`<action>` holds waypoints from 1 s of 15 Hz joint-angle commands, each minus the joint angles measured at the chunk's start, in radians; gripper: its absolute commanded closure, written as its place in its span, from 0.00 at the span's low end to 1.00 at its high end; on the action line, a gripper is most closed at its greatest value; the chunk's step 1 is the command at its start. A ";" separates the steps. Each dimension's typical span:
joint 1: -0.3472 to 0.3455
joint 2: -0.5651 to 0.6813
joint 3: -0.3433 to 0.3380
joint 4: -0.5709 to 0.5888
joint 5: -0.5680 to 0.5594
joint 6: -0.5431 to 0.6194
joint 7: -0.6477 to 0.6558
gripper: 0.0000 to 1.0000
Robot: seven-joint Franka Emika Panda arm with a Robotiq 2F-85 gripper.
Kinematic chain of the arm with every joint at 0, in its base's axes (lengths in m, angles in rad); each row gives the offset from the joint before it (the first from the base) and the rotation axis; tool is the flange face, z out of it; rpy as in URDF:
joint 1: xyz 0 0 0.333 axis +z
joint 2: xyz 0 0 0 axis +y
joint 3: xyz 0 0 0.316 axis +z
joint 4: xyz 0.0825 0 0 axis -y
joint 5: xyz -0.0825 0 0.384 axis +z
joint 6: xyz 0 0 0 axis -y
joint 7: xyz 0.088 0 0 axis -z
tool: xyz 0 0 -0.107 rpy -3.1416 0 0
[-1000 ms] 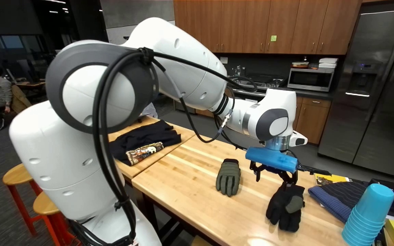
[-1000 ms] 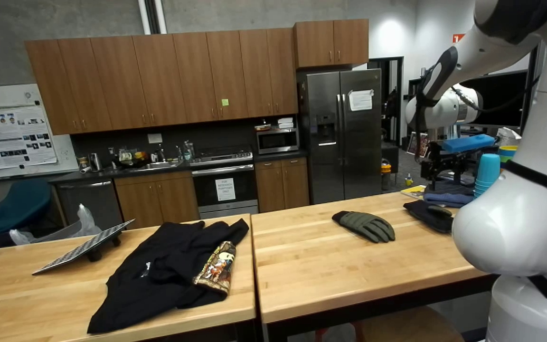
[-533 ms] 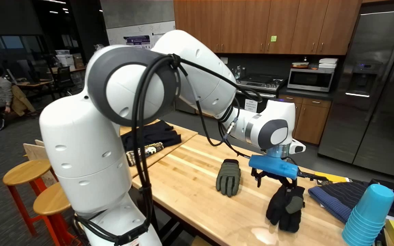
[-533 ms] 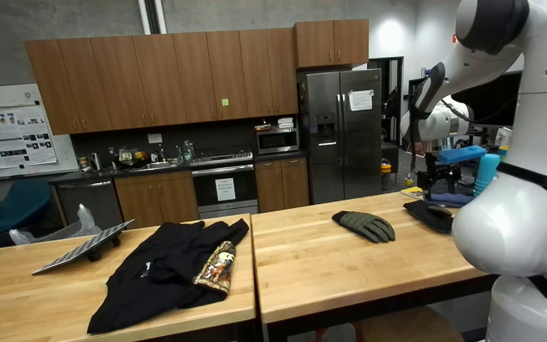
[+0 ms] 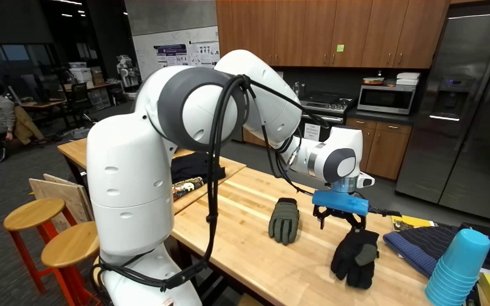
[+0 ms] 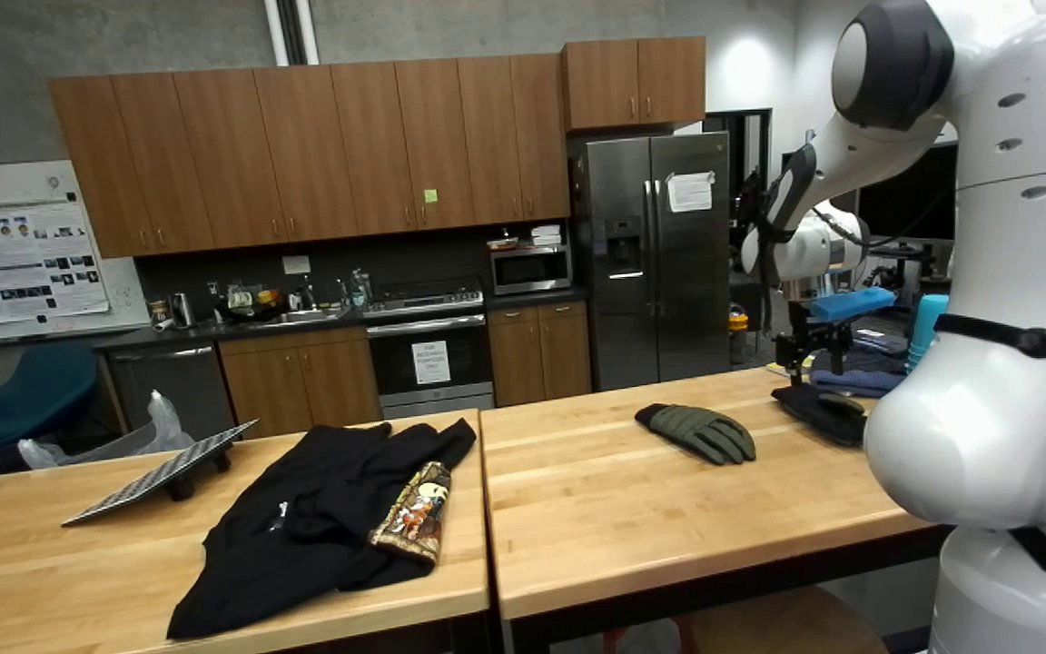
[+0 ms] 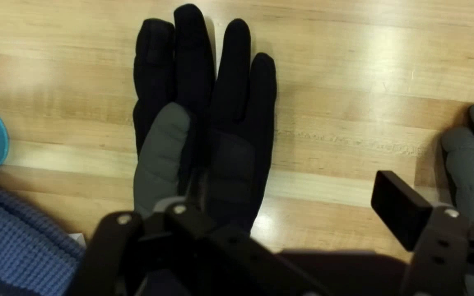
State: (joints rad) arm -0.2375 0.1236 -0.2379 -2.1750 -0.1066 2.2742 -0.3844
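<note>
My gripper [image 5: 340, 225] is open and empty, with its blue-covered mount above, over the table beside the cuff end of a black glove. It also shows in an exterior view [image 6: 815, 365]. The black glove [image 5: 354, 260] lies palm up with a grey-green thumb; it shows in the wrist view [image 7: 233, 94] too. One finger overlaps the glove's lower part in the wrist view [image 7: 298, 201]; I cannot tell whether it touches. The other finger is over bare wood, towards a green glove [image 5: 284, 222]. The green glove lies back up in an exterior view [image 6: 703, 432] and partly shows in the wrist view [image 7: 467, 164].
A stack of blue cups [image 5: 453, 267] stands beside a dark blue knit hat [image 5: 417, 246]. A yellow book [image 5: 413, 222] lies behind the hat. A black garment [image 6: 323, 527] and a tilted panel [image 6: 160, 472] are on the adjoining table [image 6: 24, 563]. Stools [image 5: 34, 212] stand near the base.
The arm's upper links have swung and lowered. In the exterior views the gripper has shifted slightly down and towards the green glove, staying open. The gloves have not moved.
</note>
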 commanded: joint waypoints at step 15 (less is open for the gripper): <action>-0.006 0.007 0.017 0.018 -0.002 -0.006 0.001 0.00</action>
State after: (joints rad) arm -0.2376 0.1311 -0.2273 -2.1579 -0.1076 2.2703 -0.3843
